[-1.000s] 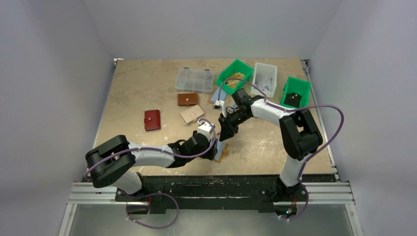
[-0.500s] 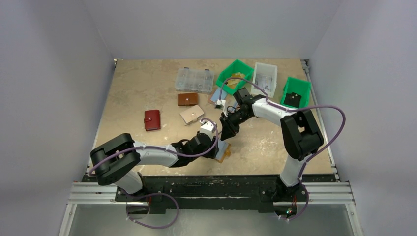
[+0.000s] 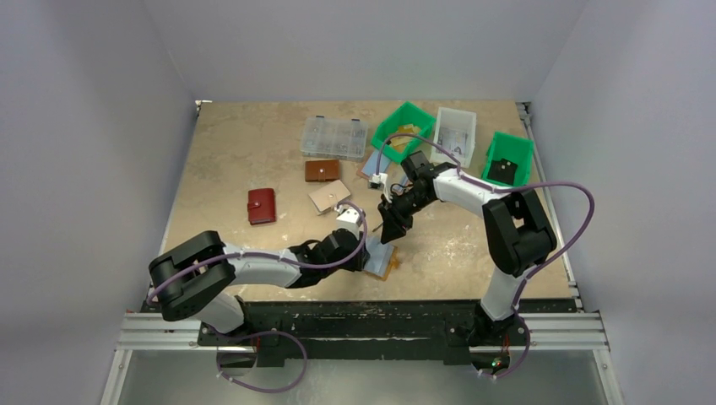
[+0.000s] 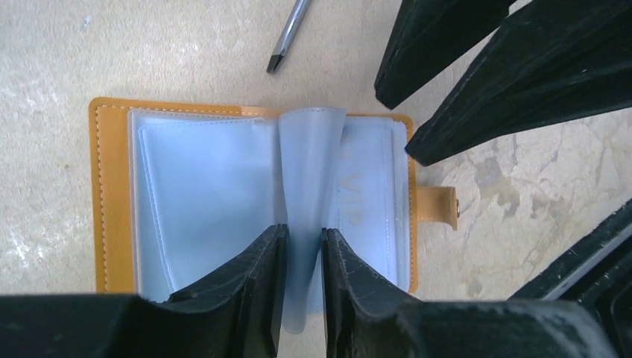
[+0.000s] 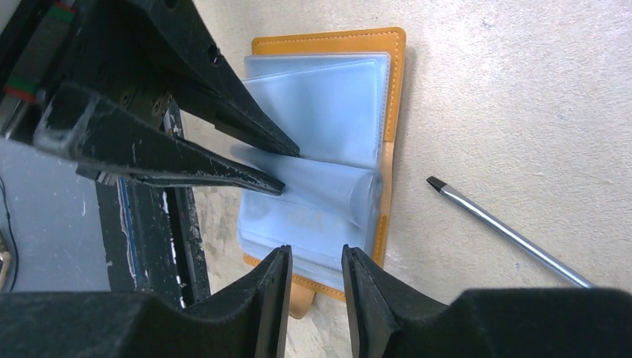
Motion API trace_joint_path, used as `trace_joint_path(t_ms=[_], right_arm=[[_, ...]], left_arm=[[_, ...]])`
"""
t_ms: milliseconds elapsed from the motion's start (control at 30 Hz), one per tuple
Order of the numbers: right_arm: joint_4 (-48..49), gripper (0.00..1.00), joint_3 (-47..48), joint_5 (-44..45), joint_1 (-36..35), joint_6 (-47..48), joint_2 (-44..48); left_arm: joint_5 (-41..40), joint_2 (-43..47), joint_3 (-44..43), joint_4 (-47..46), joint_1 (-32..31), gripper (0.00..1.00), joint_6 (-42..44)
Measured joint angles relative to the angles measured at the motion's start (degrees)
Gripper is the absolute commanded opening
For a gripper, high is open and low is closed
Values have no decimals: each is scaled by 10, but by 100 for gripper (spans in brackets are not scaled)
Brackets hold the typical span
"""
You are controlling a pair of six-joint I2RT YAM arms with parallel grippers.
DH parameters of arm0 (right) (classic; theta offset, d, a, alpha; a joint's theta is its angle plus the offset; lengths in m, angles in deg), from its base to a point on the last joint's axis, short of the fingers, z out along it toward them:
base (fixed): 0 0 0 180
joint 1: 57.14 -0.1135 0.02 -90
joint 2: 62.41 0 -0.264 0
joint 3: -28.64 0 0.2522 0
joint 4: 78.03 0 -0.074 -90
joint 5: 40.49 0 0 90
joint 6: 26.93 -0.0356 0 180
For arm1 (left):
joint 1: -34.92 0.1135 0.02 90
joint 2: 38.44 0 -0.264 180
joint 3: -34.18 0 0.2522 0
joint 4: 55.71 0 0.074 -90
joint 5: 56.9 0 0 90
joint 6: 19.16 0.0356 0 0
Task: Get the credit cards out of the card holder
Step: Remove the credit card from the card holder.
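Observation:
The mustard card holder (image 3: 384, 263) lies open on the table near the front edge, its pale blue sleeves facing up (image 4: 108, 194) (image 5: 395, 89). One floppy translucent sleeve (image 4: 309, 164) stands up from the spine, and my left gripper (image 4: 304, 235) (image 3: 365, 253) is shut on it. A credit card with faint "VIP" lettering (image 4: 358, 201) (image 5: 305, 220) shows through the slot on the snap-tab side. My right gripper (image 5: 317, 257) (image 3: 390, 236) hangs just above that tab-side edge, open with nothing between its fingers (image 4: 514, 82).
A screwdriver shaft (image 4: 287, 37) (image 5: 507, 235) lies just beyond the holder. Further back are a red wallet (image 3: 262, 206), a brown wallet (image 3: 322, 170), a beige wallet (image 3: 329, 196), a clear organiser box (image 3: 334, 137), two green bins (image 3: 402, 126) (image 3: 510, 158) and a white bin (image 3: 454, 135).
My left gripper's jaws have narrowed onto the upright sleeve. The right gripper's jaws have parted a little.

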Motion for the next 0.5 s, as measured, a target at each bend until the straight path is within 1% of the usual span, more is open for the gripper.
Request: trace_joint_path(t_ms=[67, 200, 333, 500], right_arm=[[0, 40, 0, 1, 0, 5, 2], [2, 40, 0, 18, -7, 10, 6], [13, 40, -5, 46, -21, 9, 6], [24, 38, -10, 75, -47, 9, 6]], left_arm=[[23, 9, 14, -10, 10, 26, -13], [82, 27, 57, -53, 48, 28, -47], [143, 39, 108, -113, 90, 29, -93], [189, 43, 138, -160, 107, 31, -130]])
